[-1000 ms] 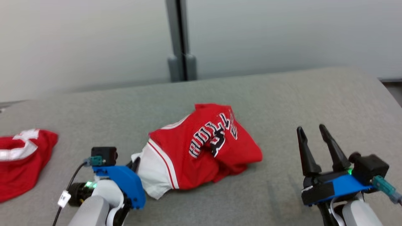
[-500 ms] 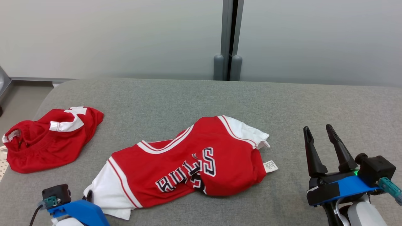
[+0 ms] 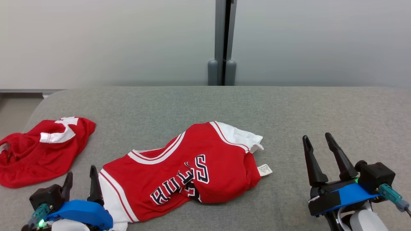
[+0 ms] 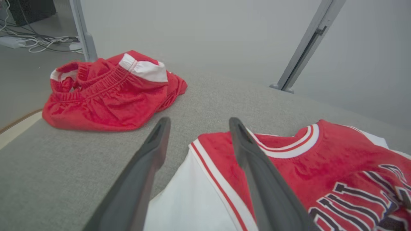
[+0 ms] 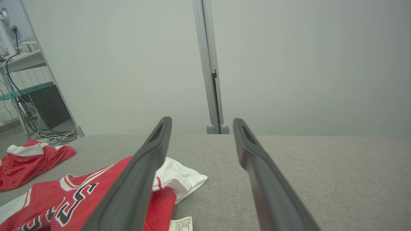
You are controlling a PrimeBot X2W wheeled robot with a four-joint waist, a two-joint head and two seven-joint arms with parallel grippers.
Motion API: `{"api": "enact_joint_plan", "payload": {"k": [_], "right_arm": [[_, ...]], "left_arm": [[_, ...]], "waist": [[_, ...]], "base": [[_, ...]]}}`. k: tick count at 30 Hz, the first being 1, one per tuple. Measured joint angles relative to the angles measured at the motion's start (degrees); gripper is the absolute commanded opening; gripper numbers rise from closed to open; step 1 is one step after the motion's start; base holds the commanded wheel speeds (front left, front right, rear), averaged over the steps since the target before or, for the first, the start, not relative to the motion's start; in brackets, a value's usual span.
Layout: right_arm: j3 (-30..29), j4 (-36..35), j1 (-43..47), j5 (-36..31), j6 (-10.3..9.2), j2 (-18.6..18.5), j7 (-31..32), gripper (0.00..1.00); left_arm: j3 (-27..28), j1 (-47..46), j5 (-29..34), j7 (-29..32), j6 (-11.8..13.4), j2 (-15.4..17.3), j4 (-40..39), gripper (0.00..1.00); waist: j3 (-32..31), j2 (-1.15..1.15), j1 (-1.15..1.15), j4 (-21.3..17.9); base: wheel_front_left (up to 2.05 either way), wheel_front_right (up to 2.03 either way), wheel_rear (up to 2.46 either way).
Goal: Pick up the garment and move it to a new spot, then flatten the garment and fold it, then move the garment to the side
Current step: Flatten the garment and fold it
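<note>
Left pincer (image 3: 81, 171) and right pincer (image 3: 316, 136) stand open.

Parted fingers (image 4: 154, 150) above red-and-white jersey (image 4: 321, 163), red shorts (image 4: 106, 99) beyond

My garment (image 3: 192, 166) is bright red with white sleeves, white trim striped in red at the neck and sleeve seams, and black letters outlined in white. Its label (image 3: 265, 169) is white with dark print. The shorts (image 3: 38, 154) are the same red with a white band. The table (image 3: 289, 109) is plain grey. My left gripper (image 3: 81, 171) and right gripper (image 3: 316, 136) each have 2 black fingers on a blue mount
</note>
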Motion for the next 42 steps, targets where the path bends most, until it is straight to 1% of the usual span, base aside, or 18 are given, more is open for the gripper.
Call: {"api": "enact_joint_plan", "payload": {"k": [3, 6, 12, 16, 18, 21, 23, 26, 29, 31, 33, 38, 39, 40, 41, 42], "right_arm": [[0.99, 0.37, 0.09, 0.16, 0.01, -0.11, -0.01, 1.00], [1.91, 0.68, 0.10, 0.66, 0.01, -0.22, 0.00, 1.00], [3.74, 1.47, 0.17, 1.16, 0.00, -1.10, 0.00, 1.00], [7.10, 2.53, 0.07, 1.23, 0.01, -2.15, 0.00, 1.00], [10.69, 4.80, -0.44, 1.87, 0.00, -3.43, 0.05, 1.00], [18.42, 8.50, -2.31, 3.23, 0.01, -6.24, 2.46, 1.00], [23.46, 10.54, -5.33, 4.14, 0.01, -8.49, 5.52, 1.00], [28.94, 13.88, -9.85, 6.27, 0.01, -10.80, 10.03, 1.00], [34.30, 17.85, -14.15, 8.98, 0.01, -12.43, 15.47, 1.00], [37.56, 20.11, -16.85, 10.49, 0.01, -13.13, 17.42, 1.00], [39.91, 21.95, -19.02, 11.76, 0.01, -13.77, 16.94, 1.00], [46.36, 26.28, -22.30, 15.82, 0.01, -13.77, 16.60, 1.00], [47.70, 26.89, -22.77, 16.74, 0.01, -13.72, 16.57, 0.93], [48.84, 27.37, -23.29, 17.56, 0.01, -13.68, 16.10, 0.29], [49.88, 27.84, -23.80, 18.40, 0.01, -13.66, 15.40, 0.00], [51.07, 28.28, -24.24, 19.19, 0.01, -13.68, 15.08, 0.00]], "left_arm": [[0.23, 0.48, 1.41, -4.28, 0.48, -0.01, -3.08, 1.00], [-0.40, 1.49, 2.81, -6.80, 0.70, -0.22, -4.59, 1.00], [-1.96, 1.91, 3.65, -8.67, 0.19, -1.37, -5.37, 1.00], [-2.54, 1.88, 4.12, -9.16, -0.12, -1.48, -5.03, 1.00], [-2.71, 1.80, 4.12, -9.24, -0.37, -1.57, -4.99, 1.00], [-3.18, 1.16, 4.13, -9.29, -0.82, -1.64, -4.71, 1.00], [-3.59, 0.86, 4.14, -9.26, -1.02, -1.69, -4.52, 1.00], [-4.05, -0.03, 4.12, -9.22, -1.27, -2.10, -4.07, 1.00], [-4.26, -1.58, 3.92, -9.32, -1.98, -2.52, -3.09, 1.00], [-4.44, -2.17, 3.89, -9.56, -2.07, -2.89, -2.41, 1.00], [-4.58, -2.57, 3.89, -9.72, -2.09, -3.33, -1.88, 1.00], [-4.64, -3.17, 3.88, -10.07, -2.13, -3.77, -0.75, 1.00], [-4.58, -3.38, 3.79, -10.21, -2.41, -3.75, -0.46, 1.00], [-4.54, -3.63, 3.61, -10.23, -2.60, -3.68, -0.13, 1.00], [-4.54, -3.90, 3.61, -10.26, -2.63, -3.70, 0.05, 1.00], [-4.57, -4.16, 3.64, -10.29, -2.63, -3.80, 0.16, 1.00]], "waist": [[-0.48, 0.00, 0.00, -1.22], [-1.05, 0.00, 0.00, -2.55], [-1.80, 0.00, 0.00, -4.13], [-1.73, 0.00, 0.00, -4.22], [-1.61, 0.00, 0.00, -3.97], [-1.30, 0.00, 0.00, -3.10], [-0.96, 0.00, 0.00, -2.32], [-0.02, 0.00, 0.00, -1.08], [1.11, 0.00, 0.01, 0.55], [1.68, 0.00, 0.01, 1.88], [2.19, 0.00, 0.01, 3.28], [3.93, 0.00, 0.01, 5.74], [4.23, 0.00, 0.01, 6.11], [4.49, 0.00, 0.01, 6.44], [4.69, 0.00, 0.01, 6.74], [4.80, 0.00, 0.01, 7.02]], "base": [[0.00, 0.00, 0.00], [0.00, 0.00, 0.00], [0.00, 0.00, 0.00], [0.00, 0.00, 0.00], [0.00, 0.00, 0.00], [0.00, 0.00, 0.00], [0.00, 0.00, 0.00], [0.00, 0.00, 0.00], [0.00, 0.00, 0.00], [0.00, 0.00, 0.00], [0.00, 0.00, 0.00], [0.00, 0.00, 0.00], [0.00, 0.00, 0.00], [0.00, 0.00, 0.00], [0.00, 0.00, 0.00], [0.00, 0.00, 0.00]]}}
